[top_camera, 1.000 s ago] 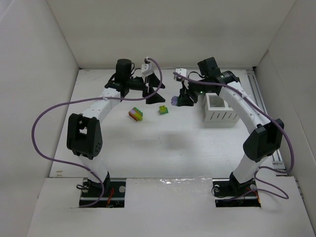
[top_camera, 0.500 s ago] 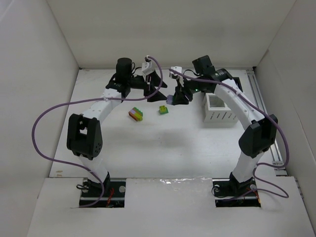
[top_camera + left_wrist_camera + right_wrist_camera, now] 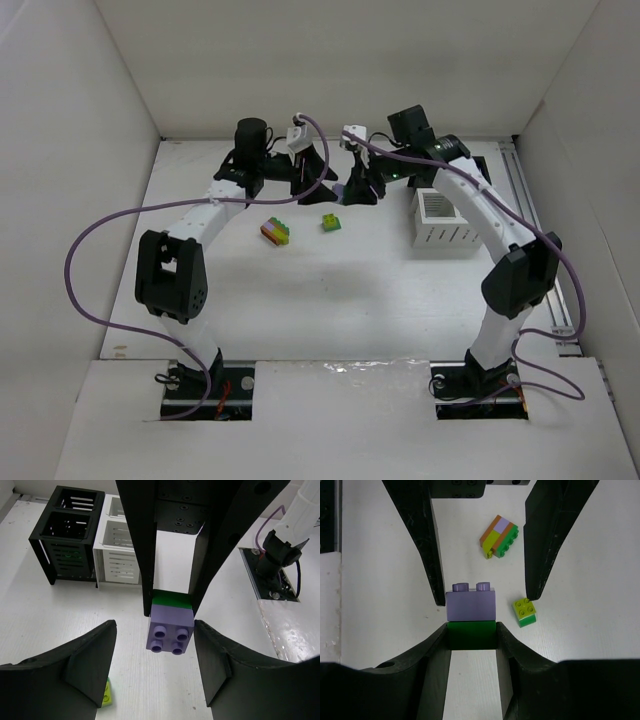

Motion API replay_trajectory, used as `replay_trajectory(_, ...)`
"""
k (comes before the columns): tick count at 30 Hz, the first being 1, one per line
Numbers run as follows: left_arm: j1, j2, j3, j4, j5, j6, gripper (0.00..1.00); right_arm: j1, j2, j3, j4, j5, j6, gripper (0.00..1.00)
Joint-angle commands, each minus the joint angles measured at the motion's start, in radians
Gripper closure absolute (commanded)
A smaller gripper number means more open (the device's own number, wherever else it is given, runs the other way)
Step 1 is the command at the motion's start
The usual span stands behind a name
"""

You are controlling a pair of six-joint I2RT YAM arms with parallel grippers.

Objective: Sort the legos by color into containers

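aloft, right tool (image 3: 471,635) holds stack (image 3: 470,607) (left tool (image 3: 154,630) flanking, apart)

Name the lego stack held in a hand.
The purple-green pair, clamped in the right hand; the multicoloured stack and lime-green pair lie on the table.

Smooth moulded plastic, softly glossy, on the purple-and-green brick stack (image 3: 470,616), the lime-and-green brick (image 3: 525,613) and the multicoloured stack (image 3: 499,536). Matt black plastic, faintly scuffed at the edges, on the fingers (image 3: 427,545) of the left gripper (image 3: 154,623) and of the right gripper (image 3: 471,630). Satin slotted plastic on the black bin (image 3: 55,565) and white bin (image 3: 107,555). Matt white table (image 3: 300,290); crinkled glossy film (image 3: 290,630).
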Motion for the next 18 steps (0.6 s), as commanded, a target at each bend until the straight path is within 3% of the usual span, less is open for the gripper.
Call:
replay_trajectory(1,-0.005,-0.049,-0.002,0.017,0.027,0.006,0.41,0.015,0.006,0.039,0.048,-0.042,0.023,1.0)
replay_trajectory(4,-0.014,-0.049,-0.002,0.017,0.027,0.006,0.42,0.024,0.015,0.048,0.057,-0.051,0.036,1.0)
replay_trajectory(7,-0.014,-0.049,-0.002,0.007,0.027,0.006,0.51,0.024,0.015,0.048,0.057,-0.051,0.036,1.0)
replay_trajectory(8,-0.014,-0.04,-0.002,-0.007,0.027,0.006,0.56,0.024,0.015,0.048,0.057,-0.051,0.036,1.0)
replay_trajectory(11,-0.014,-0.03,0.028,-0.077,0.017,0.055,0.91,0.024,0.015,0.048,0.057,-0.051,0.036,1.0)
replay_trajectory(12,-0.014,-0.03,0.028,-0.078,0.017,0.055,0.91,0.024,0.015,0.048,0.057,-0.042,0.036,1.0)
replay_trajectory(13,-0.014,-0.03,0.028,-0.088,0.017,0.066,0.98,0.024,0.004,0.038,0.057,-0.042,0.036,1.0)
replay_trajectory(18,-0.014,-0.03,0.028,-0.099,-0.003,0.078,1.0,-0.037,-0.015,-0.014,0.048,-0.019,0.036,1.0)
